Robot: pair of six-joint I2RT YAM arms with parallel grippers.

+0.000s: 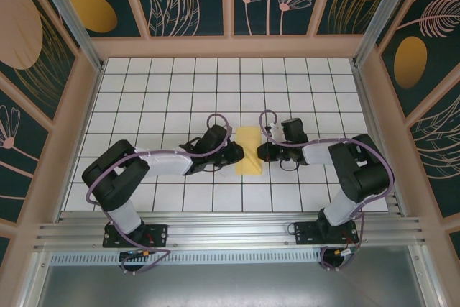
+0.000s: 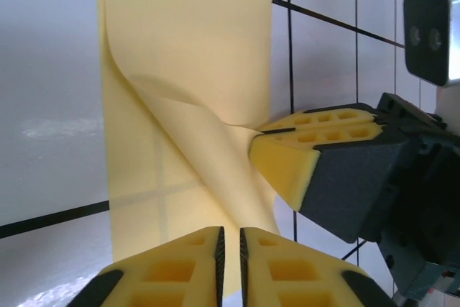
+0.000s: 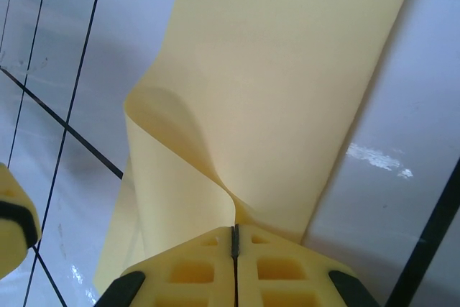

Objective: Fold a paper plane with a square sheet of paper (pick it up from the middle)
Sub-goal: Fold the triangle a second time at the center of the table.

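The square sheet of paper [image 1: 248,150] lies on the white tiles as a narrow yellow strip, doubled over lengthwise. One layer [image 2: 208,141] is lifted into a curling flap [image 3: 180,177]. My right gripper [image 3: 235,239] is shut on the edge of that flap, which puckers at the pads. In the left wrist view the right gripper [image 2: 262,133] reaches in from the right with the flap's tip caught in it. My left gripper [image 2: 231,249] hovers over the sheet's left edge, its jaws a narrow slit apart with the paper showing beyond the gap. The two grippers [image 1: 237,153] [image 1: 260,152] face each other across the strip.
The white grid table [image 1: 165,98] is fenced by dark floral panels in pale wooden frames [image 1: 230,46] at the back and on both sides. A metal rail [image 1: 230,231] runs along the near edge by the arm bases.
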